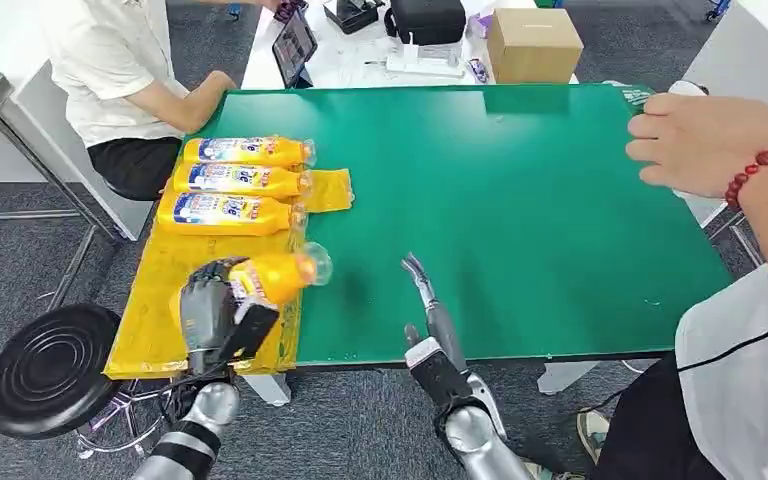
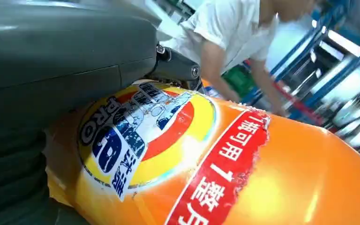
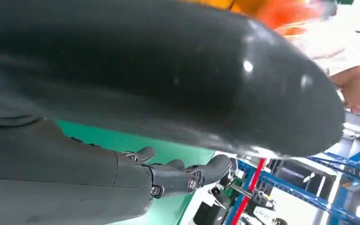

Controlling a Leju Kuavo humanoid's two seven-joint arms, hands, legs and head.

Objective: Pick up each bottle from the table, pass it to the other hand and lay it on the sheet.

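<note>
An orange bottle (image 1: 278,274) is gripped in the left hand (image 1: 215,310) above the yellow sheet (image 1: 165,300), just short of the 3 bottles (image 1: 235,182) lying on it. The right hand (image 1: 428,300) is held empty, fingers extended, beside the sheet. The laying-down step is judged to be in hand: the bottle must be lowered alongside the others and released.
</note>
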